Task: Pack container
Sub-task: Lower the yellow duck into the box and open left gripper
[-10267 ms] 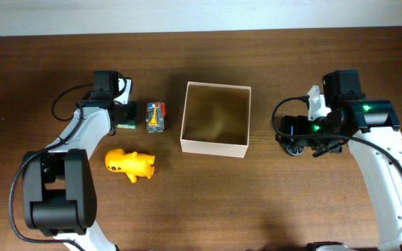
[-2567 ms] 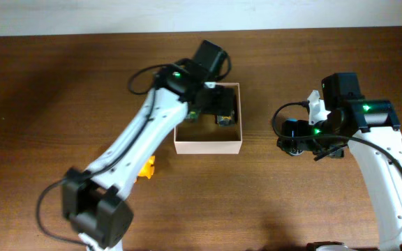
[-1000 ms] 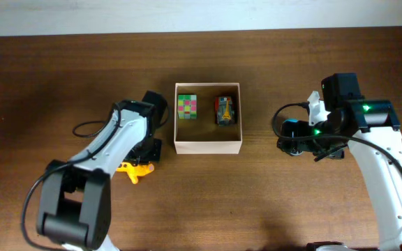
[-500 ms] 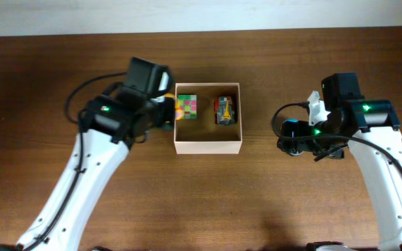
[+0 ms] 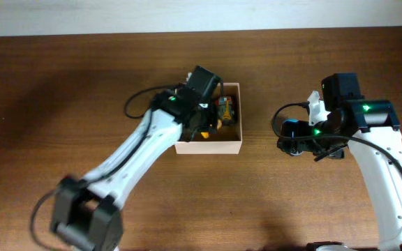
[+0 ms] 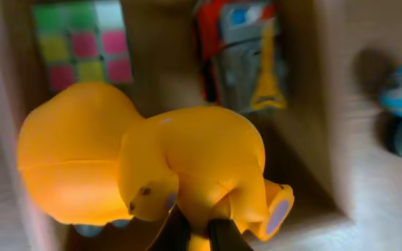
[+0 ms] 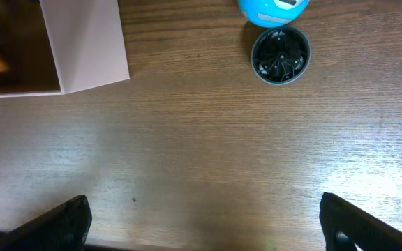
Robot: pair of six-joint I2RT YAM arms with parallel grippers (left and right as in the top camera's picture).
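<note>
The cube (image 6: 82, 42) lies left of the car (image 6: 239, 59) in the box (image 5: 208, 147), a toy animal (image 6: 152, 167) above them.

Your container (image 5: 218, 147) is a square, shallow cardboard box with white outer walls and a tan-brown inside. It sits flat and open-topped near the middle of your overhead view, partly filled, with its edges square to the frame.
</note>
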